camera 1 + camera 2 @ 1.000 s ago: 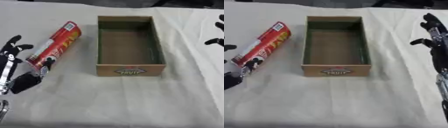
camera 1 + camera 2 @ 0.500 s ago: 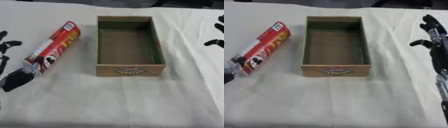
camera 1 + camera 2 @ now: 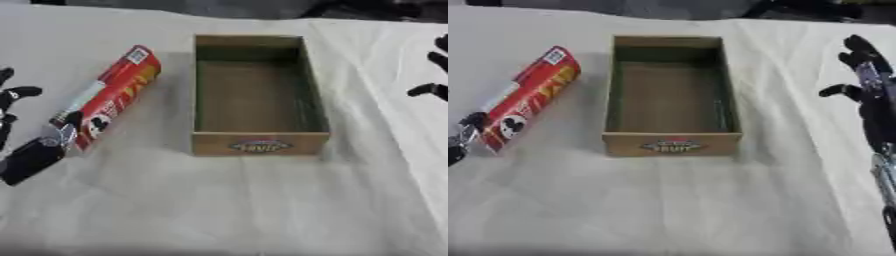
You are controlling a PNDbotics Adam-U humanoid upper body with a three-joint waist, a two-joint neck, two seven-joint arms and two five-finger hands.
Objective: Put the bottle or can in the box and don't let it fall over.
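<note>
A red can (image 3: pixel 109 97) with a cartoon face lies on its side on the white cloth, left of the box and tilted with its top end far-right. The open cardboard box (image 3: pixel 260 145) stands upright in the middle with nothing inside. My left hand (image 3: pixel 31 159) shows at the left edge. Its fingers are spread and its thumb lies against the can's near end, not closed round the can. My right hand (image 3: pixel 872 95) hovers open to the right of the box, fingers pointing away and thumb out.
A white cloth (image 3: pixel 262 210) covers the whole table, with wrinkles in front of the box. Dark shapes lie beyond the table's far edge.
My left hand has slid towards the left edge, so less of it shows. The can, the box and the right hand stay where they were.
</note>
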